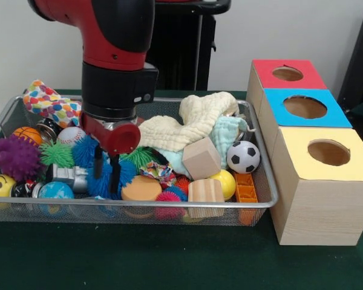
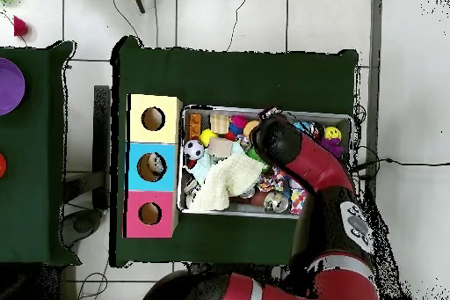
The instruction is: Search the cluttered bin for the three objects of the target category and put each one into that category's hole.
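end effector (image 1: 107,176) fingers apart, empty, down among blue spiky balls (image 1: 88,154) in the bin (image 1: 263,202)

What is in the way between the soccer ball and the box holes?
Only the bin's right wall. The soccer ball sits just inside it, uncovered, and the boxes stand right beside the bin. The gripper is far off, down among the spiky balls.
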Robot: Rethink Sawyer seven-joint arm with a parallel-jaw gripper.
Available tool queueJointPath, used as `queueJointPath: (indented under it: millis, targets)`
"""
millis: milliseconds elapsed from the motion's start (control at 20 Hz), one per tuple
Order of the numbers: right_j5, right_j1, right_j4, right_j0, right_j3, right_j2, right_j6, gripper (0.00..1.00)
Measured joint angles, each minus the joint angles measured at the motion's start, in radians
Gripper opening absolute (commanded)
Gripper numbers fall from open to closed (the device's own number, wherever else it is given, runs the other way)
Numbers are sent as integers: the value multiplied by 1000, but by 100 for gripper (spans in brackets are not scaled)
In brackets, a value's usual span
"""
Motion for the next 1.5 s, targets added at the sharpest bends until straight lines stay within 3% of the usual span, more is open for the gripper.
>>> queueJointPath:
  millis: [550, 1500]
  targets:
    - [0, 12, -1, -40, -85, 0, 0, 100]
    - [0, 23, -5, -64, -61, 5, 0, 100]
